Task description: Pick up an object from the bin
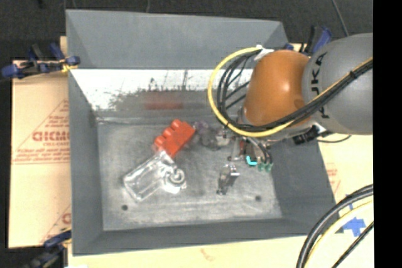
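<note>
My gripper hangs low over the bin floor, right of the middle, under the orange wrist cover. Nothing shows in it. To its left lies a clear plastic piece with a small round part at its near end. An orange ribbed block rests against the clear piece's far end. A small grey thing lies just behind and left of the gripper, partly hidden by the arm's cables.
The arm and its yellow and black cables cover the bin's right back part. The bin's sloping walls rise close on the gripper's right and front.
</note>
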You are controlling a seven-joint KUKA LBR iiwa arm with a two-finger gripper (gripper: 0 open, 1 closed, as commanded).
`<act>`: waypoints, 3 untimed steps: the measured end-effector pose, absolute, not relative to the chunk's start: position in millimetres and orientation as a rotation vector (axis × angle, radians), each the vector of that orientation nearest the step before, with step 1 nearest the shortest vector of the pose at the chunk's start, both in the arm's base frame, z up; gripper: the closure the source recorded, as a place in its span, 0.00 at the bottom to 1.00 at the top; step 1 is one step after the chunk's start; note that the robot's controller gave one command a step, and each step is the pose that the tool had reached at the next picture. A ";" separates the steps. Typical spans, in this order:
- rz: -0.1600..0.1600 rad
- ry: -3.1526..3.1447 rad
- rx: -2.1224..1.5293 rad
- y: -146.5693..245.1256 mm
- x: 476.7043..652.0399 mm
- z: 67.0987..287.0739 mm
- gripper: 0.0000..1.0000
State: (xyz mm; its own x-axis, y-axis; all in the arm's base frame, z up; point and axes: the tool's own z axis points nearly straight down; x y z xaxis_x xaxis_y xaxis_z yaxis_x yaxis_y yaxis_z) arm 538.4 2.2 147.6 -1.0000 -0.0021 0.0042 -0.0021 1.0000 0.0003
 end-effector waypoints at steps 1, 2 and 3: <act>-0.002 -3.156 0.017 61.8 591.3 96.8 0.00; -0.007 -3.142 -0.194 104.6 591.9 125.1 0.00; -0.001 -3.148 -0.005 130.4 606.4 114.4 0.00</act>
